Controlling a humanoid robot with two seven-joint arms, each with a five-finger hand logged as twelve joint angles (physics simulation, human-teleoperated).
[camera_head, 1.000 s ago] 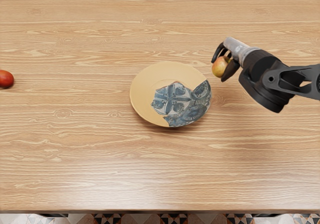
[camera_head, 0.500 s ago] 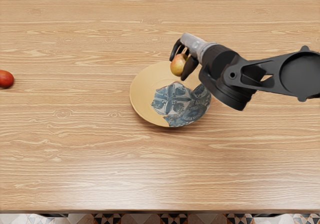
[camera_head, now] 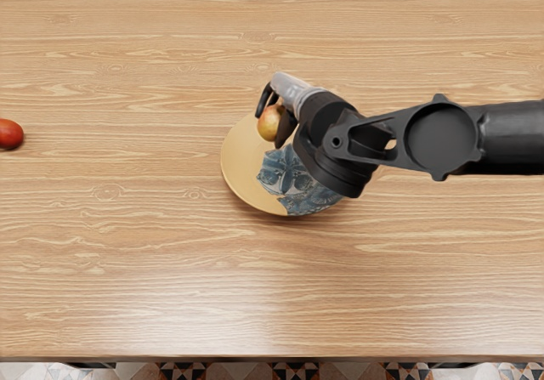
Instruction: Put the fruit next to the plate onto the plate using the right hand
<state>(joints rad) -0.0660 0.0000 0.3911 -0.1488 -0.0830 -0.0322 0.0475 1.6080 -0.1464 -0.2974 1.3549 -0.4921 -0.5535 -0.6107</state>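
The yellow-red fruit point(camera_head: 269, 123) is gripped in the curled fingers of the right hand point(camera_head: 279, 112), over the upper-left rim of the yellow plate point(camera_head: 242, 161) at the frame's centre. If let go here, the round fruit could strike the sloped rim and roll off onto the tabletop point(camera_head: 127, 252). Moving it further inward and lower before release would be safer.

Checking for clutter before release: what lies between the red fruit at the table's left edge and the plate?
Only bare table separates the red fruit and the plate in the head view.
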